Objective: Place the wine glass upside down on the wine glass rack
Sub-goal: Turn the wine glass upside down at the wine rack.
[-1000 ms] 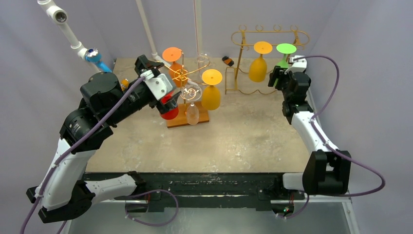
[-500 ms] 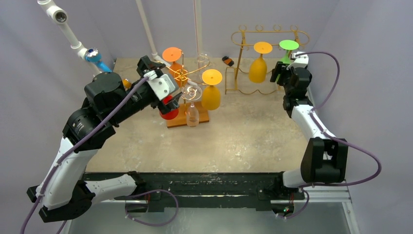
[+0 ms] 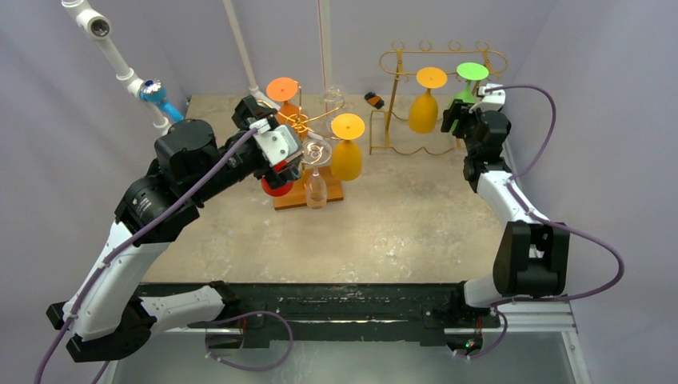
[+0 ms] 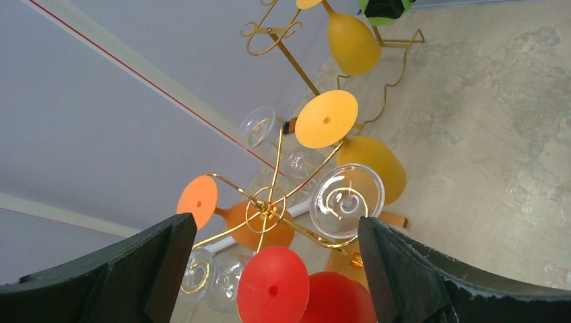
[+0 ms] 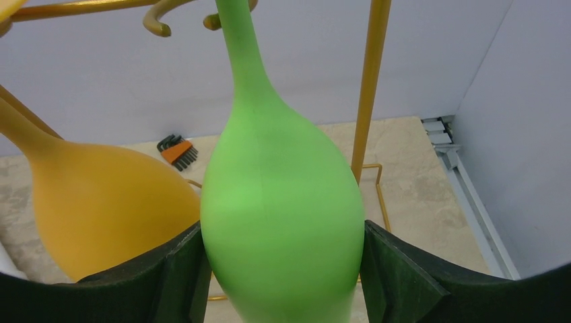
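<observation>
The green wine glass hangs upside down with its bowl pressed between both fingers of my right gripper. Its stem rises beside the gold hooks of the wine glass rack at the back right. In the top view the green foot sits level with the rack's top rail; whether it rests on the rail I cannot tell. My right gripper is just below it. My left gripper stands open above a red glass on the round rack, holding nothing.
A yellow glass hangs on the same rack, left of the green one. A gold spiral rack on a wooden base carries orange, yellow, clear and red glasses. Hex keys lie at the back. A white pipe slants at the far left.
My right gripper has carried the green glass back, closer to the rack's top rail. The left arm has moved down slightly over the spiral rack.
</observation>
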Motion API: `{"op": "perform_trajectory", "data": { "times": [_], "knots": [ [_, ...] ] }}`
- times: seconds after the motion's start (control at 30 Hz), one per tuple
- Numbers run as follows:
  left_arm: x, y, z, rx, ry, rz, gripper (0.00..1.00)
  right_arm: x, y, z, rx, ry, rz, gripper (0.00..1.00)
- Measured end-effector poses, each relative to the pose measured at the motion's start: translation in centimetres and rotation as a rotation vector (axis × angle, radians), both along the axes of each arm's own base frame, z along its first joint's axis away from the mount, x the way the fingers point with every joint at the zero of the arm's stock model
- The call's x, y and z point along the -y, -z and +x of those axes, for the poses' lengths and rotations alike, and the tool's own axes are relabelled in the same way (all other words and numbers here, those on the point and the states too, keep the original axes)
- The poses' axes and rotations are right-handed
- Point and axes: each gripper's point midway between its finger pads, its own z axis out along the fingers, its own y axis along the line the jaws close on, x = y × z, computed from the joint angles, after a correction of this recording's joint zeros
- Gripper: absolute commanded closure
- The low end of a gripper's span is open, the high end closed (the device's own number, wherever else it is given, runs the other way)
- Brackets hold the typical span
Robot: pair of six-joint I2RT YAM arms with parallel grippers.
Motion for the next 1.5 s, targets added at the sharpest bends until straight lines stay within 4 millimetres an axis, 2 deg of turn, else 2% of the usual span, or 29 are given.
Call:
{"op": "perform_trajectory", "data": {
  "times": [0.2,1.3,1.4,1.5],
  "knots": [
    [0.1,0.3,0.1,-0.002,-0.001,0.006,0.00,-0.3,0.2,-0.9,0.012,-0.011,0.016,0.59],
    [-0.2,0.4,0.1,0.013,-0.010,0.004,0.00,-1.4,0.0,-0.9,0.024,-0.072,0.024,0.58],
    [-0.3,0.4,0.0,0.014,-0.010,0.002,0.00,-1.4,0.2,-0.8,0.018,-0.072,0.023,0.58],
    [-0.3,0.4,0.0,0.015,-0.010,0.002,0.00,-1.4,1.3,-0.5,-0.007,-0.072,0.023,0.58]
  ]
}}
